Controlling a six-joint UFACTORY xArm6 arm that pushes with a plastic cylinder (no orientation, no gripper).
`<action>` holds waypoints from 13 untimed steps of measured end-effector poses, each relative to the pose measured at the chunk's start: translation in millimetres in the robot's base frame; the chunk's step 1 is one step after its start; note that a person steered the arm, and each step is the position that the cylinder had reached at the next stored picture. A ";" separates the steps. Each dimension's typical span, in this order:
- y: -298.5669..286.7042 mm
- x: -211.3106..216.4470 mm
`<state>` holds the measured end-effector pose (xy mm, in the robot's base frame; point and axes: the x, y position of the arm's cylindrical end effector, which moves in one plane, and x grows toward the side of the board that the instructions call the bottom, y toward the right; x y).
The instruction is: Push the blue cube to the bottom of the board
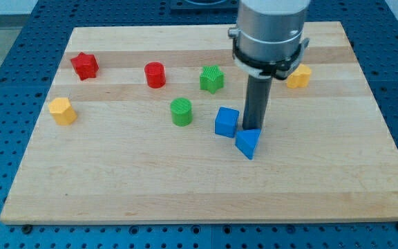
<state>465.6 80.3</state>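
Observation:
The blue cube (226, 122) sits on the wooden board (116, 187) a little right of the middle. A blue triangular block (248, 143) lies just below and to the right of it, almost touching it. My dark rod comes down from the grey arm, and my tip (252, 129) stands at the cube's right side, right against the top edge of the blue triangular block.
A red star (85, 66) and a yellow block (63, 111) are at the view's left. A red cylinder (155, 75), a green block (212, 79) and a green cylinder (181, 111) are near the middle. A yellow block (298, 77) is at the upper right.

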 end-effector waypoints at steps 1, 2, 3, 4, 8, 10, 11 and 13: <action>4.8 -24.5; -38.1 -25.8; -91.9 12.0; -90.2 23.4; -98.6 62.1; -106.1 44.3; -109.8 47.2; -112.6 47.5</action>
<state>513.1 -32.3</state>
